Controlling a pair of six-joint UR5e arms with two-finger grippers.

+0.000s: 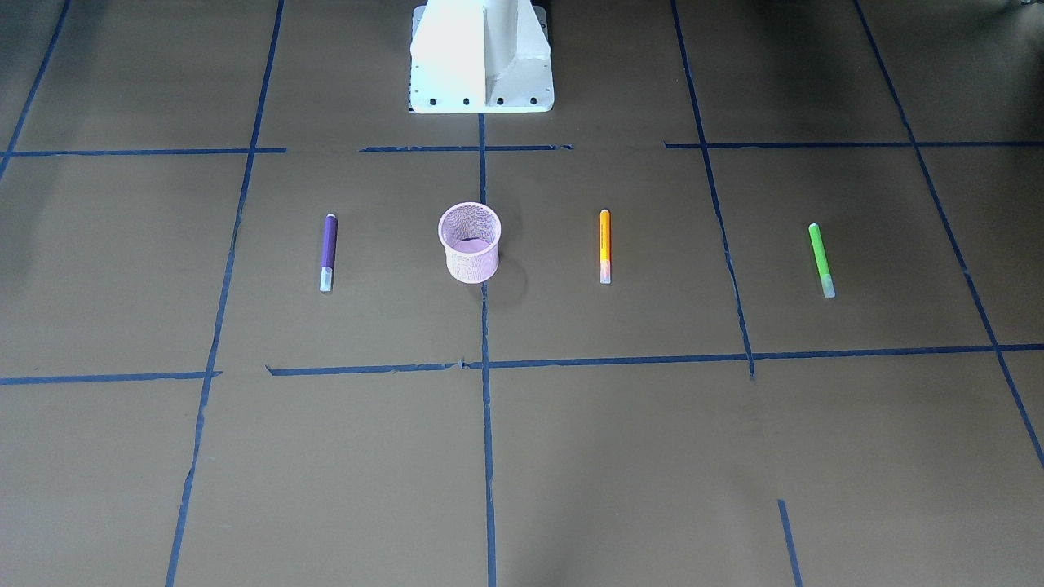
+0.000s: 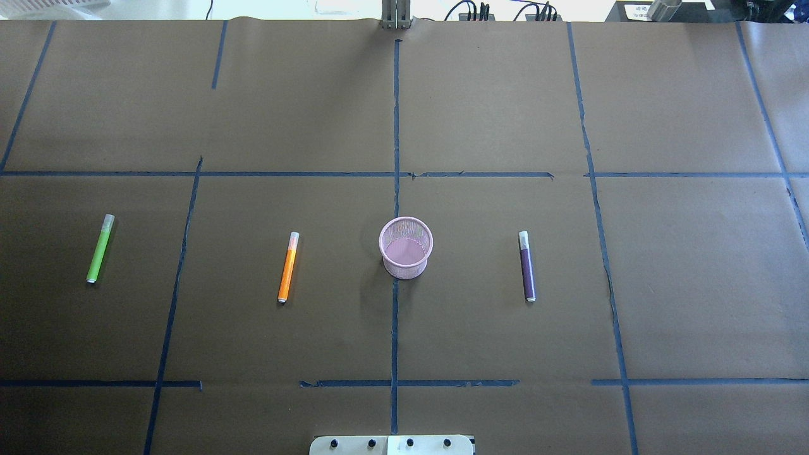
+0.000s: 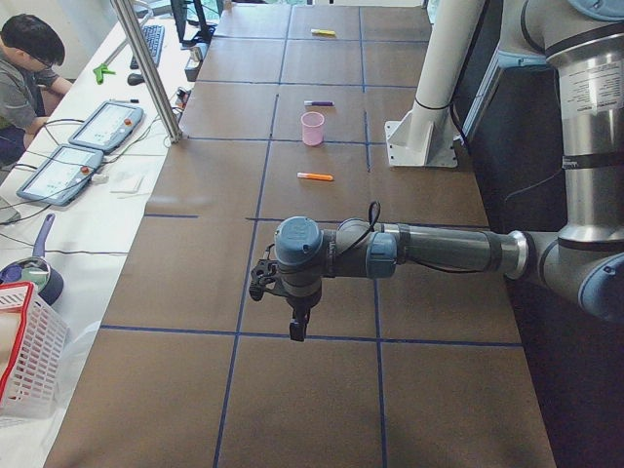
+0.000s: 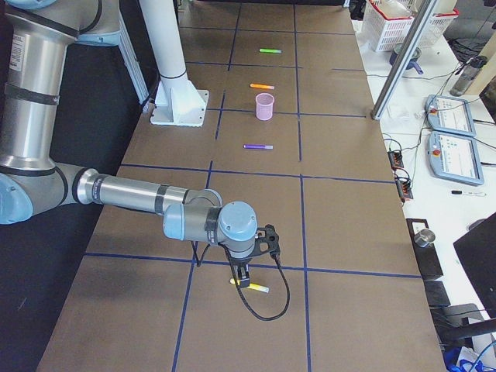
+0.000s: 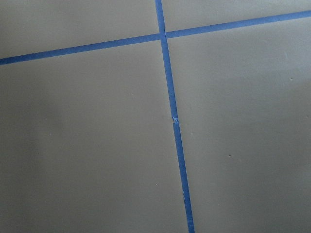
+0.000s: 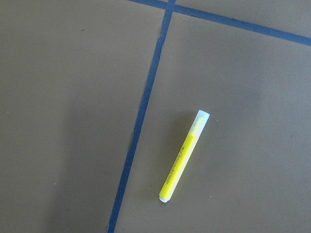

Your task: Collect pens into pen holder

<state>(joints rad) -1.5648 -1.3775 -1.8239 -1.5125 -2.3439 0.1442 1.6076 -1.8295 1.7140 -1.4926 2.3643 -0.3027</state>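
Right gripper partly hides yellow pen; its jaws unreadable.

Robotics lab: long table wrapped in brown paper and gridded with blue tape lines, grey-and-blue jointed robot arm near a white metal pedestal, white side bench with two grey touchscreen teach pendants, black keyboard, white plastic basket, seated operator in grey shirt

Cup at middle of table; nearer pen and farther pen lie toward the left edge, third pen toward the right edge, fourth pen well beyond it
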